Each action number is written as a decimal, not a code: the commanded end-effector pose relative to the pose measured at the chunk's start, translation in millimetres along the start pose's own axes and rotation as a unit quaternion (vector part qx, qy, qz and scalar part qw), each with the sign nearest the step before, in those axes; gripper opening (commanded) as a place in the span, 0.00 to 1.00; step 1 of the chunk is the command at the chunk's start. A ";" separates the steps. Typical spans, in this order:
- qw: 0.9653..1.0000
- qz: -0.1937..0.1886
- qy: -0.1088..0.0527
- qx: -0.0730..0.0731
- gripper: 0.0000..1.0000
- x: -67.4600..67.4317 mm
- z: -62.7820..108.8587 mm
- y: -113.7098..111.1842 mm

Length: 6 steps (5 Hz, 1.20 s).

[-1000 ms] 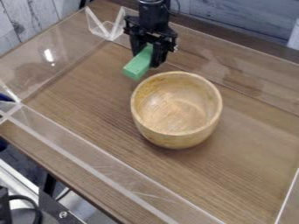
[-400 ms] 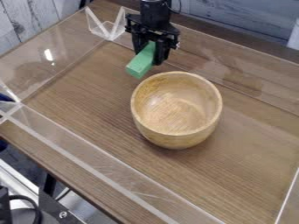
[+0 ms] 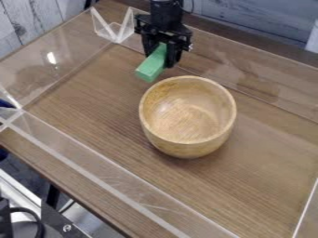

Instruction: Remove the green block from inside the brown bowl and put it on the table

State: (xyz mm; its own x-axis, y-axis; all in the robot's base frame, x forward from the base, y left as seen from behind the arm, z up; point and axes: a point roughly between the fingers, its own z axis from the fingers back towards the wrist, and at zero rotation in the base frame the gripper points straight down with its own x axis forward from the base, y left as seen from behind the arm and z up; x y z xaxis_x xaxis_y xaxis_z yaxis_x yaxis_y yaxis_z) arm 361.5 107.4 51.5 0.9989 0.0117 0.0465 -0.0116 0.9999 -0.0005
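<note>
Change since a second ago: almost none — the gripper and the block sit in the same spot beyond the bowl; if anything the block's upper end has crept a touch further back, too slight to be sure.

Table [image 3: 87, 121]: brown wood-grain top with plank lines, ringed by low clear acrylic walls; bare apart from the bowl and the block.

Brown bowl [image 3: 187, 115]: light tan wood, thick-walled, upright near the middle of the table. Its inside shows only grain — nothing in it.

Arm and gripper [image 3: 163, 48]: black, coming straight down from the top of the view, just behind the bowl's far-left rim. Fingers closed on the upper end of the green block.

Green block [image 3: 151, 65]: bright green bar, tilted, its upper end between the fingers and its lower end slanting down to the left toward the tabletop. Outside the bowl, near its far rim but apart from it. Whether the lower end already rests on the wood I cannot tell from here.

Progress: the first half looks done — block out of the bowl and over open table. Left, as I judge it: settle the block on the wood if it is not yet down, open the fingers, lift clear.
</note>
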 end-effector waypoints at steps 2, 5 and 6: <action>0.999 0.012 -0.036 0.008 0.00 13.7 17.0 12.0; 0.999 0.029 -0.033 0.007 0.00 14.7 11.9 21.5; 0.999 0.032 -0.032 0.006 0.00 15.1 9.7 23.5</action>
State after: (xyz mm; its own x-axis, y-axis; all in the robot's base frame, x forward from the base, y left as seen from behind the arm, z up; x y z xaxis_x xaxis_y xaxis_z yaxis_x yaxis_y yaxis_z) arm 364.8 123.2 38.5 0.9971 0.0669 0.0369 -0.0665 0.9977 -0.0122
